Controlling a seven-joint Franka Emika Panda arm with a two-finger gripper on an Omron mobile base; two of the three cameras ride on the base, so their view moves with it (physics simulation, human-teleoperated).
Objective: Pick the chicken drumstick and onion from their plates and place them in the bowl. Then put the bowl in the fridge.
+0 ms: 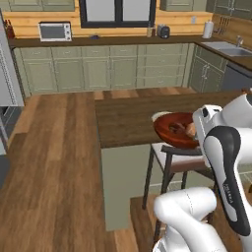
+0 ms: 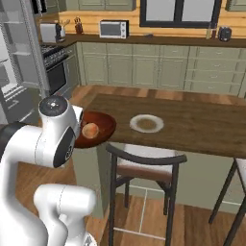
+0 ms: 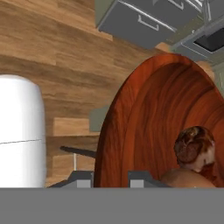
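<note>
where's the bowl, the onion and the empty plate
bowl (image 2: pixel 106 126): right base view, on its reddish-brown right inner wall.
onion (image 2: pixel 90 130): right base view, on the middle of the round orange-brown ball inside the bowl.
plate (image 2: pixel 146 124): right base view, on its centre, on the counter.

We see the bowl (image 2: pixel 96 129), wide, shallow and reddish-brown with a darker inside, at the corner of the wooden counter (image 2: pixel 192 120) and partly out past its edge, just beside the stool, and it holds the round orange-brown onion (image 2: pixel 90 130) and the golden-brown chicken drumstick (image 3: pixel 194 146), which lie close together in the bottom. One white plate (image 2: pixel 146 123) lies flat on the counter near the bowl, and in the left base view we make out a plate's pale rim (image 1: pixel 158 116) just behind the bowl.
</note>
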